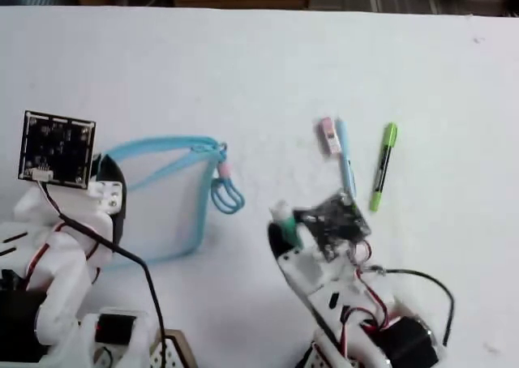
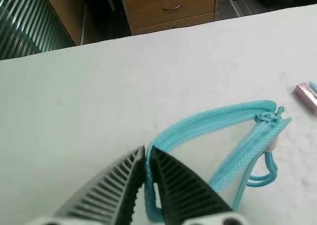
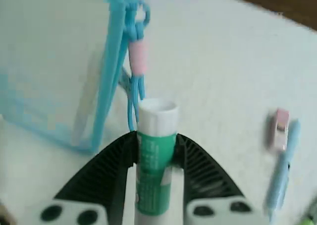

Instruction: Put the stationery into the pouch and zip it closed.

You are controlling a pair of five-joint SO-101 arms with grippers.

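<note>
At three o'clock from the translucent blue-zippered pouch, our right gripper pinches a green white-capped glue stick; our left gripper clamps its rim.

left fingers pinched nearly together | right fingers clamped, slightly apart

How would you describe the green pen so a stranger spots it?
On the table, look right of the blue-trimmed pouch to three loose items. The green pen lies farthest right, beside a light blue pen and pink eraser; it alone has a black barrel.
</note>
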